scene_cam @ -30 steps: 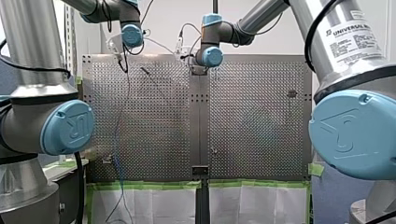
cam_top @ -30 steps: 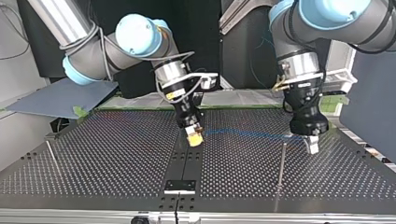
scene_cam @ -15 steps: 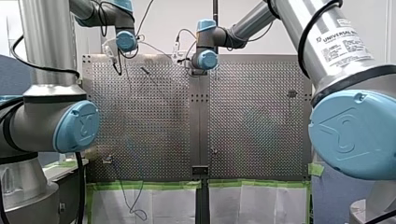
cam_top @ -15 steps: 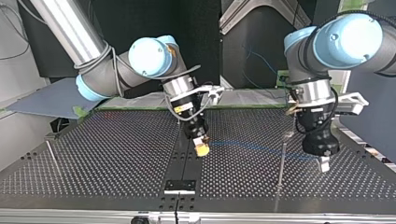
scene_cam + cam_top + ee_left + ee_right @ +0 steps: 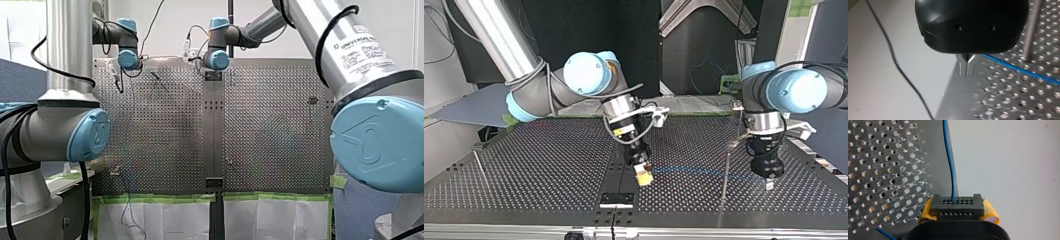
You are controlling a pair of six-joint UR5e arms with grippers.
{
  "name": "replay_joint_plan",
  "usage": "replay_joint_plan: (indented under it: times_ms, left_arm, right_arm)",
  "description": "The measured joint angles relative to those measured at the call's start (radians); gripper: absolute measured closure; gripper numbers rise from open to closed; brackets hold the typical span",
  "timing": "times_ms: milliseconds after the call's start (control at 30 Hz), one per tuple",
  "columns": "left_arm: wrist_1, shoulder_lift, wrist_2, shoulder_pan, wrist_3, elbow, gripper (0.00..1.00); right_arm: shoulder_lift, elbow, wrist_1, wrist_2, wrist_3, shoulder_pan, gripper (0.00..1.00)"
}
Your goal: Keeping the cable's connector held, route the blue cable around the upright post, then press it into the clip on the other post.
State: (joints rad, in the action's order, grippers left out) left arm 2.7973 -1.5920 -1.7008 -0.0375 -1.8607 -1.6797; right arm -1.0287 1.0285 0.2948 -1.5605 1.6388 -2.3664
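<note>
Front view, step: routing, I judge; both arms work at the far edge of the tabletop (image 5: 165, 125).
Top view, blue cable (image 5: 694, 172): stretched level from my right end effector (image 5: 644, 177) past the upright post (image 5: 725, 170) to my left end effector (image 5: 768, 184).
Left wrist view, grip: metal fingers (image 5: 963, 67) pressed together, cable seemingly nipped at their root.
Right wrist view, connector (image 5: 957, 207): pinched between yellow pads (image 5: 990, 211), long axis across them, holed face pointing ahead.
Next: carry the left end round the post, cable taut.

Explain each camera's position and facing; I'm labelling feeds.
Front: behind and above the arms, over the perforated table; my left arm, my right arm.
Top: across the table, facing them; my right gripper, my left gripper.
Left wrist: along its fingers toward the upright post.
Right wrist: along its yellow pads holding the connector.
Top and left wrist share the blue cable.
</note>
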Motion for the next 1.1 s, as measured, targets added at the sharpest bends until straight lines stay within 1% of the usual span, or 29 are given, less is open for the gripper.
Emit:
replay_joint_plan:
  times_ms: [133,267,467,600,733,833,967,1100]
  left_arm:
    - [0.001,-0.015,0.038,-0.002,-0.001,0.0,1.0]
    - [0.002,-0.033,0.057,0.0,-0.002,0.0,1.0]
    - [0.0,-0.052,0.053,-0.001,-0.003,0.0,1.0]
    - [-0.003,-0.059,0.049,-0.002,-0.003,0.0,1.0]
    - [-0.004,-0.084,0.062,0.004,-0.001,0.0,1.0]
    - [-0.002,-0.111,0.071,0.01,0.003,0.0,1.0]
    - [-0.004,-0.133,0.068,0.013,0.003,0.0,1.0]
    - [-0.007,-0.148,0.06,0.015,0.001,0.0,1.0]
  right_arm:
    - [0.021,-0.017,0.001,-0.002,-0.009,0.0,1.0]
    - [0.041,-0.02,-0.001,-0.002,-0.016,0.002,1.0]
    - [0.062,-0.02,-0.008,-0.006,-0.029,0.006,1.0]
    - [0.067,-0.017,-0.01,-0.008,-0.036,0.007,1.0]
    - [0.073,-0.014,-0.012,-0.009,-0.042,0.007,1.0]
    - [0.083,-0.008,-0.013,-0.012,-0.053,0.008,1.0]
    - [0.1,0.006,-0.014,-0.023,-0.073,0.009,1.0]
    - [0.116,0.016,-0.016,-0.028,-0.083,0.009,1.0]
